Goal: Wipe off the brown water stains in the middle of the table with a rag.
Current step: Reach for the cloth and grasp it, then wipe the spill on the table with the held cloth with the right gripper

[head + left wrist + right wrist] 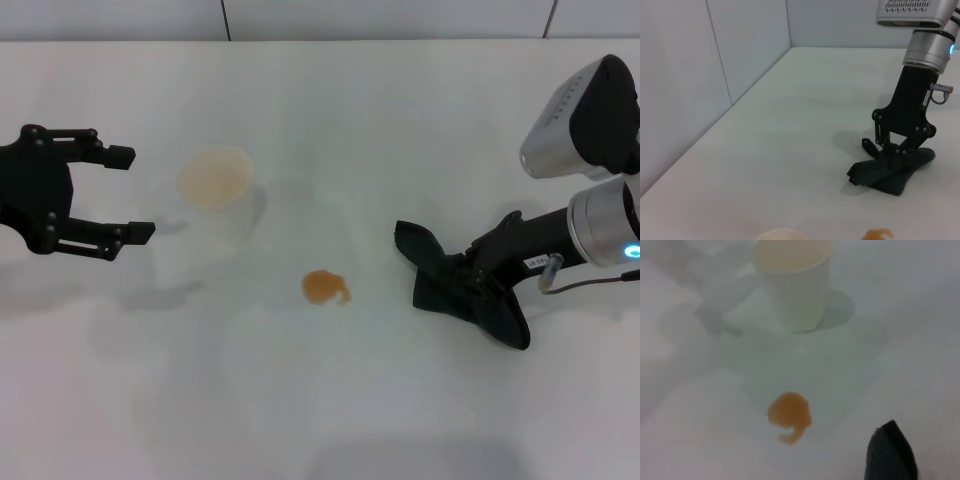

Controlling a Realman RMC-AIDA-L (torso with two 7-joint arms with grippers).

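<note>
The brown water stain (325, 288) is a small orange-brown blot in the middle of the white table (380, 120). The black rag (432, 262) lies on the table to the right of the stain, a short gap away. My right gripper (472, 278) is down on the rag and shut on it, with the cloth bunched under its fingers; the left wrist view shows the gripper (896, 152) and the rag (880, 176). The right wrist view shows the stain (789, 414) and a corner of the rag (890, 452). My left gripper (132, 194) is open and empty at the far left.
A white paper cup (216, 190) stands upright left of and behind the stain, between it and the left gripper; it also shows in the right wrist view (794, 285). A grey wall (715, 60) runs along the table's far edge.
</note>
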